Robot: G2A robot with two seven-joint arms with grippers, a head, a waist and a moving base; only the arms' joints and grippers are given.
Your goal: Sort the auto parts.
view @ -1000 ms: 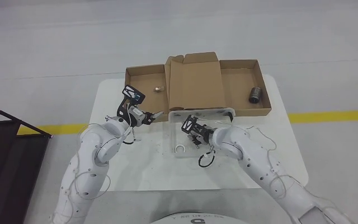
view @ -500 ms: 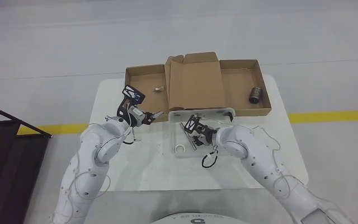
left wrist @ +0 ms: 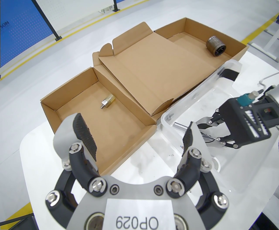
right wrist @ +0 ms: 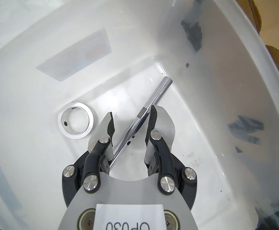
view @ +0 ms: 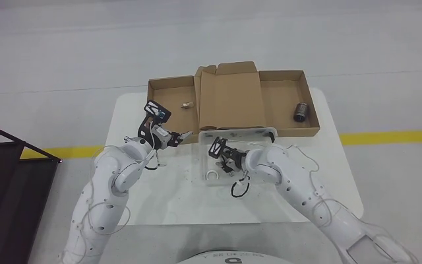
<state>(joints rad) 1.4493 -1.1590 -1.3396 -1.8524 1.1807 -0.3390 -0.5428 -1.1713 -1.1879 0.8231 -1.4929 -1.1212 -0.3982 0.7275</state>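
A white counter [view: 158, 191] with rounded corners stands on a pale grey floor [view: 79, 39]. A yellow floor line [view: 382, 137] runs across the floor and passes under the counter, showing on both sides of it. To the robot's left, apart from the counter, a black metal frame [view: 20, 171] stands on the floor at the edge of the top view. In the left wrist view, a blue perforated panel [left wrist: 19, 28] stands well beyond the counter, with a slanting black post [left wrist: 46, 20] on a flat foot just beside it. A second black foot [left wrist: 115, 5] sits farther along the yellow line. A white tubular frame [left wrist: 272, 43] stands past the counter's far side.
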